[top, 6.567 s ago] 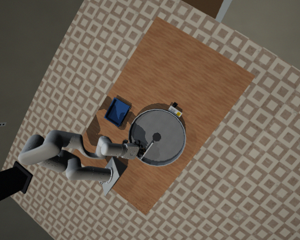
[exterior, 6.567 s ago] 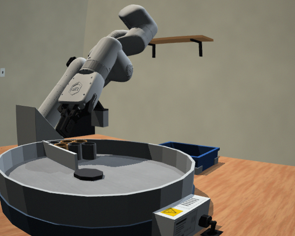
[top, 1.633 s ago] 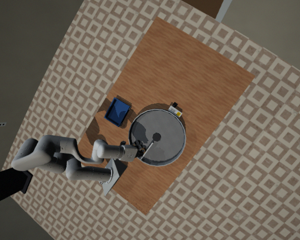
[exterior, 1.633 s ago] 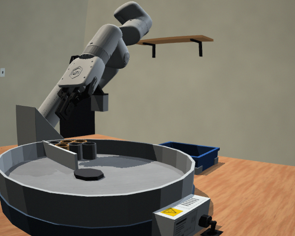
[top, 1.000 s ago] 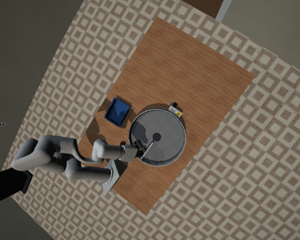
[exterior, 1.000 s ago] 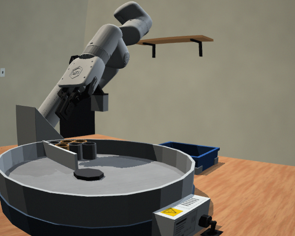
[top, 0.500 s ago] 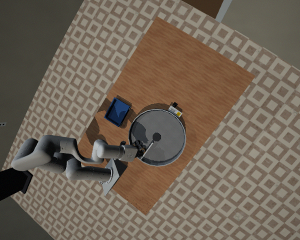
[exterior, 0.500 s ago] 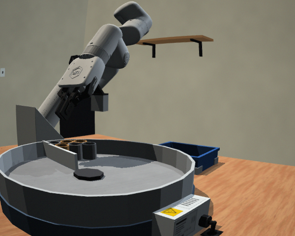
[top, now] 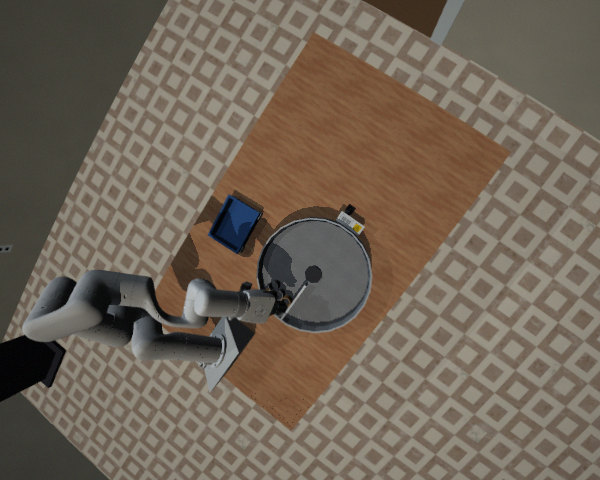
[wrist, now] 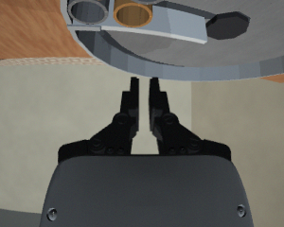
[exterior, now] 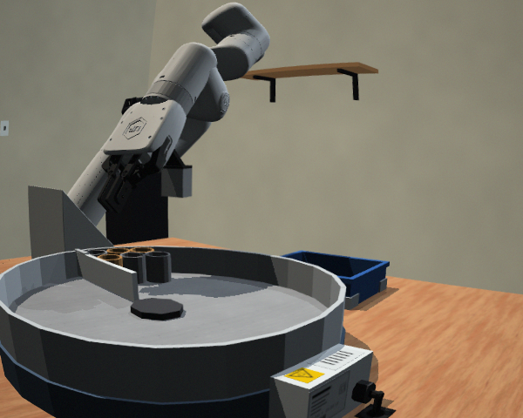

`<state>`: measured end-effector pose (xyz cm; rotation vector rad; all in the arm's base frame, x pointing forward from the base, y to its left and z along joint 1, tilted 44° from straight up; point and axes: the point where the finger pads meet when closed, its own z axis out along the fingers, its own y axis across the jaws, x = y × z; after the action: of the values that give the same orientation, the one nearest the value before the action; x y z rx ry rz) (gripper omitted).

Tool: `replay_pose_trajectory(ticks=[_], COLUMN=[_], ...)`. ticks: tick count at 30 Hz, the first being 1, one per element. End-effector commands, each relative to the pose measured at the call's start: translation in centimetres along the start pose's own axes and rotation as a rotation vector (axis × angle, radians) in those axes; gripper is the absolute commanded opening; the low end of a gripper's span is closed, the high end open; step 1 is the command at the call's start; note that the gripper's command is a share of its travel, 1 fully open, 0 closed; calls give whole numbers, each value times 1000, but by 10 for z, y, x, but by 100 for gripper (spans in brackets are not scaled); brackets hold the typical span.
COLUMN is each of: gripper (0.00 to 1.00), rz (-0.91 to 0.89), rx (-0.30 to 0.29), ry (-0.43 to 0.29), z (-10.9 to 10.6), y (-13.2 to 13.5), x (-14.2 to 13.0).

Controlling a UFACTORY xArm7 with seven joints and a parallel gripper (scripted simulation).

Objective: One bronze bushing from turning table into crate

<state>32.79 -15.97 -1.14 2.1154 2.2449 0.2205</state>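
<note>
The grey turning table [top: 314,273] [exterior: 166,314] holds a cluster of bushings behind a grey guide blade [exterior: 106,274], at the rim nearest the arm. My gripper [exterior: 108,205] [wrist: 144,89] hangs well above the cluster, just outside the rim, tilted. Its fingers stand almost together with nothing between them. The blue crate [top: 234,223] [exterior: 343,267] stands on the wooden table beside the turning table and looks empty.
A black hub [exterior: 157,308] sits at the turning table's centre. A control box [exterior: 322,382] with a yellow warning label sticks out at its front edge. A grey wedge plate [exterior: 54,225] stands at the arm's base. A wall shelf [exterior: 307,71] hangs behind.
</note>
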Motion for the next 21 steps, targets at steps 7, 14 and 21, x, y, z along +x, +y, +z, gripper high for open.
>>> replay_pose_trajectory(ticks=[7, 14, 21], gripper=[10, 10, 47], rz=[2, 2, 23], rx=[-3, -3, 3], ry=[-2, -2, 13], z=[-1, -1, -1], y=[1, 1, 2], x=[-2, -2, 0])
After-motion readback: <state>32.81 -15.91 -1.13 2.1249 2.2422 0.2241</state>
